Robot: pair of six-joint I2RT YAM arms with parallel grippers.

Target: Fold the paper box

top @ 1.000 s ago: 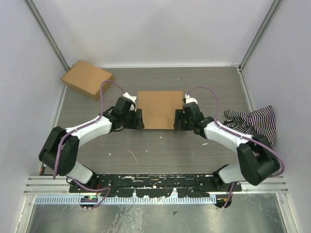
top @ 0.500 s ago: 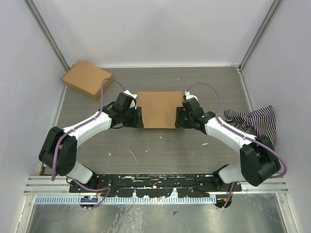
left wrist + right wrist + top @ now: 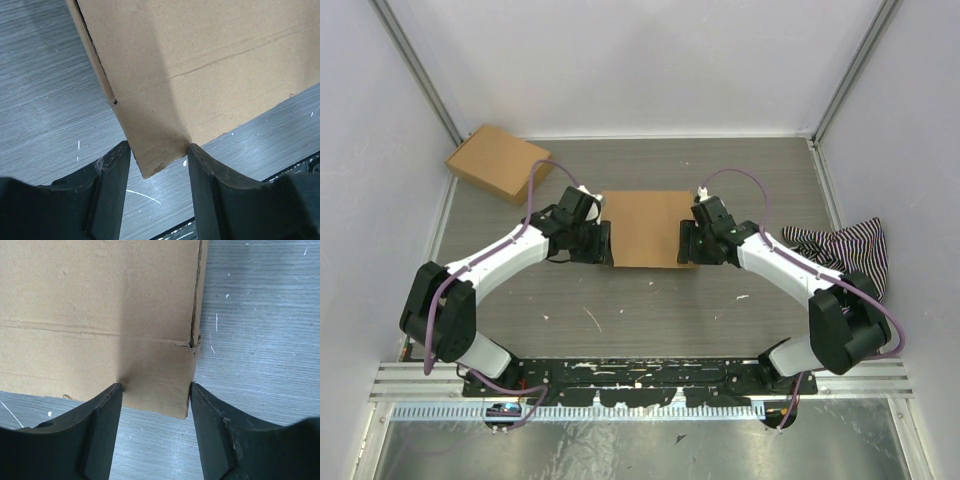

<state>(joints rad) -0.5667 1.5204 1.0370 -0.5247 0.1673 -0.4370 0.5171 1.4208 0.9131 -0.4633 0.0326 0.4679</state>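
The paper box (image 3: 645,225) lies closed and flat in the middle of the table, a plain brown cardboard rectangle. My left gripper (image 3: 606,246) is open at its near left corner. In the left wrist view that corner (image 3: 160,150) pokes between the two fingers, with the box top (image 3: 200,60) beyond them. My right gripper (image 3: 687,244) is open at the near right corner. In the right wrist view the fingers straddle the corner (image 3: 160,390) of the box (image 3: 100,300). A slit (image 3: 194,342) shows on the box's right edge.
A second finished brown cardboard box (image 3: 498,162) sits at the far left corner. A black-and-white striped cloth (image 3: 840,252) lies at the right edge. White walls enclose the table on three sides.
Both wrists have edged slightly away from me along the box's sides. The box has shifted slightly toward me.
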